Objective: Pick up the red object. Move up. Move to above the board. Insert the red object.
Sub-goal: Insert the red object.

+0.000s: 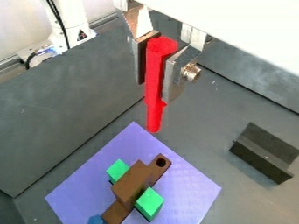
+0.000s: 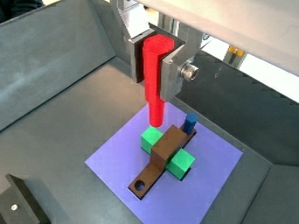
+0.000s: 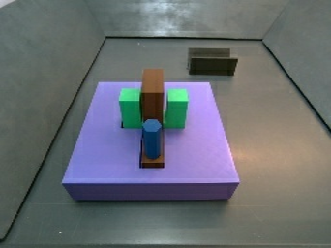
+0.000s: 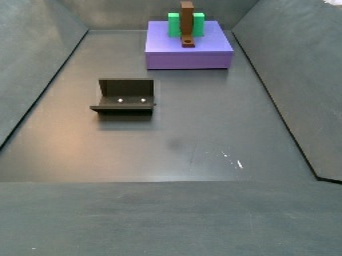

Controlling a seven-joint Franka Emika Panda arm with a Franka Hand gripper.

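My gripper (image 1: 160, 74) is shut on the red object (image 1: 156, 83), a slim bright red peg that hangs straight down between the silver fingers; both wrist views show it (image 2: 156, 79). Its lower tip hangs in the air above the board (image 1: 187, 188). The board is a large lavender-blue slab (image 2: 211, 162), also seen in both side views (image 3: 195, 145) (image 4: 211, 52). On it stand green blocks (image 3: 132, 107), a brown block (image 3: 153, 97) and a blue peg (image 3: 151, 138). The gripper and the red peg are out of view in both side views.
A dark fixture stands on the grey floor apart from the board (image 4: 124, 97) (image 3: 212, 62) (image 1: 263, 150). Grey walls enclose the floor on all sides (image 3: 65, 87).
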